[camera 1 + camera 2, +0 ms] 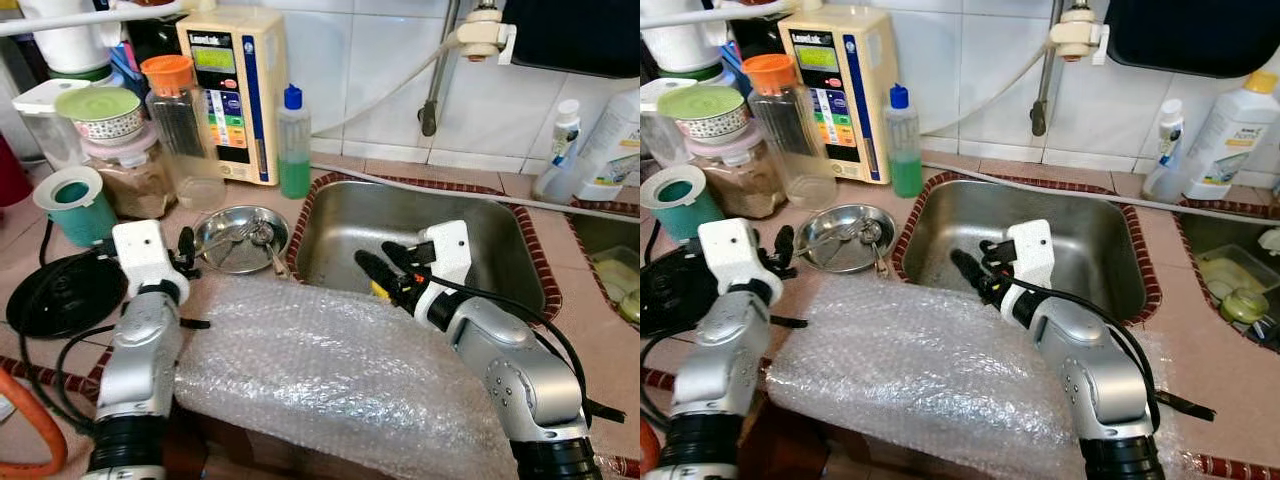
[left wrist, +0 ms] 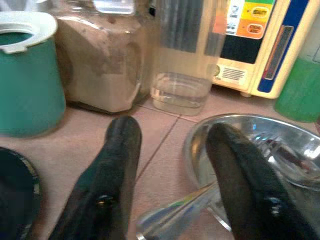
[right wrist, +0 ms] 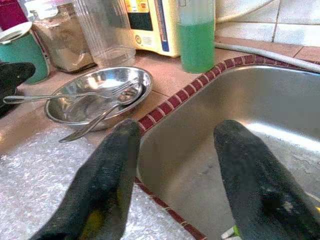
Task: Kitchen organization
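Countertop bowl (image 1: 242, 238) with cutlery (image 3: 95, 102)

The sink (image 1: 500, 250) is brushed steel, dull grey with soft reflections, rimmed by small dark red tiles. The bowl (image 1: 225, 245) beside it is polished metal, mirror-bright, and the fork (image 3: 65, 96) and spoon (image 3: 100, 120) in it are shiny steel too. A sheet of bubble wrap (image 1: 330, 370), clear plastic and pimpled all over, lies across the bench (image 2: 165, 165), which is smooth pinkish tile with a faint sheen. The wall tiles (image 1: 370, 60) are glossy white. The green bottle (image 1: 293, 150) and tall jar (image 1: 185, 140) are clear plastic. Both arms are satin silver metal; their black fingers (image 3: 100, 190) look matt and rubbery.
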Robot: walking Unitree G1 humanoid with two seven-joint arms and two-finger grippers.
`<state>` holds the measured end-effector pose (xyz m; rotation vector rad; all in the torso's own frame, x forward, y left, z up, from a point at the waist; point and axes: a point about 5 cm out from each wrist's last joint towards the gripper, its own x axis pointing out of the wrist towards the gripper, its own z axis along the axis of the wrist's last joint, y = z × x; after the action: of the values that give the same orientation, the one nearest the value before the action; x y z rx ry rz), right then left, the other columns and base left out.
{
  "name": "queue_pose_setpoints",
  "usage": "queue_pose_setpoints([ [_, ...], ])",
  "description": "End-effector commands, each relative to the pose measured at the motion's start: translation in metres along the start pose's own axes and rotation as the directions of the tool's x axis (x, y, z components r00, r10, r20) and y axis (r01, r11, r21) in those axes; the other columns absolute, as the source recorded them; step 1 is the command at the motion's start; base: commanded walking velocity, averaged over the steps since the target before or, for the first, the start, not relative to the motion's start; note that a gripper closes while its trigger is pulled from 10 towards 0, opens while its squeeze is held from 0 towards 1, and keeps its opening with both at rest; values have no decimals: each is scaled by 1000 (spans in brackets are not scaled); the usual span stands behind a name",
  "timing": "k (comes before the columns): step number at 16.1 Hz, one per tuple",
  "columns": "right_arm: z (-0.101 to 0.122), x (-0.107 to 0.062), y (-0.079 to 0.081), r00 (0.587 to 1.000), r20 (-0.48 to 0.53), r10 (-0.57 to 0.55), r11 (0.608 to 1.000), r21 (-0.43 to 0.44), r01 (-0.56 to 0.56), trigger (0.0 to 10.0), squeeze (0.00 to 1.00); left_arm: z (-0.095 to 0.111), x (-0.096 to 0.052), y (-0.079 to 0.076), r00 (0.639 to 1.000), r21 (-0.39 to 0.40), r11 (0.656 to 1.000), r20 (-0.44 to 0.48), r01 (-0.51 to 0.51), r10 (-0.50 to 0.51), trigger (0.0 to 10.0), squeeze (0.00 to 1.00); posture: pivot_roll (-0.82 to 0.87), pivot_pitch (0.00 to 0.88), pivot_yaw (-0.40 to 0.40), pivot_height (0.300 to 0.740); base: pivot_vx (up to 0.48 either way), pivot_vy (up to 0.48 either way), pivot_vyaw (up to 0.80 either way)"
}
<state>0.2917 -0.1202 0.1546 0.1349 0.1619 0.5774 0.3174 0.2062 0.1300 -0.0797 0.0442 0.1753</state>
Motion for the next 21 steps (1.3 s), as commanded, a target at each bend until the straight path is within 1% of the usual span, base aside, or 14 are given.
queue_pose_setpoints([
  [1,0,-1,1,1000,-4,6,1000,-8,-6,10000,1000,5,0,1,1000,15,1000,4,17,-17,10000,1000,-25,0,23,740,0,0,0],
  [3,-1,-2,4,1000,-6,21,1000,-6,-21,10000,1000,12,1,6,1000,35,999,8,27,-27,10000,1000,-19,0,23,740,0,0,0],
  [4,-2,-3,8,998,-15,54,998,-18,-55,10000,1000,16,2,5,998,48,996,-8,70,-69,10000,1000,-20,0,25,740,0,0,0],
  [6,-1,-3,9,998,-12,59,998,-13,-60,10000,1000,18,2,5,993,41,992,-25,117,-116,10000,1000,-20,0,25,740,0,0,0],
  [9,-2,-5,7,998,-16,63,998,-16,-63,10000,1000,13,-2,2,961,63,963,-111,261,-253,10000,1000,-18,0,27,740,0,0,0],
  [11,-1,-5,8,998,-16,67,998,-20,-67,10000,1000,16,-1,4,960,60,964,-124,259,-250,10000,1000,-16,0,32,740,0,0,0],
  [12,-1,-5,8,998,-10,64,998,-18,-65,10000,1000,22,0,-2,957,52,960,-111,274,-268,10000,604,-16,0,32,740,0,0,0],
  [13,-1,-4,10,998,-5,67,998,-11,-67,10000,1000,29,-1,-14,944,7,947,-76,322,-321,10000,0,-11,0,35,740,240,0,0],
  [14,-2,-3,12,998,-3,71,997,-8,-71,10000,1000,28,-2,-19,942,-10,944,-67,330,-330,10000,0,-10,0,38,740,352,322,0],
  [15,-4,-3,13,998,-1,70,997,-7,-70,10000,1000,24,-6,-24,936,12,937,-65,348,-347,10000,0,-9,0,42,740,375,300,0],
  [16,-5,-4,14,997,2,74,997,-2,-74,10000,1000,23,-8,-24,942,-17,945,-66,328,-328,10000,0,-8,0,45,740,480,0,0],
  [18,-4,-3,13,998,7,63,998,4,-63,10000,1000,19,-10,-27,928,-16,932,-89,362,-362,10000,0,-12,0,49,740,480,0,0],
  [19,-4,-3,13,998,8,59,998,3,-59,10000,1000,14,-11,-34,914,-40,922,-122,384,-386,10000,0,-16,0,51,740,0,0,0],
  [21,-5,-3,12,999,2,52,999,-5,-52,10000,1000,10,-14,-45,898,-19,906,-125,423,-422,10000,0,-16,0,51,740,0,0,0],
])
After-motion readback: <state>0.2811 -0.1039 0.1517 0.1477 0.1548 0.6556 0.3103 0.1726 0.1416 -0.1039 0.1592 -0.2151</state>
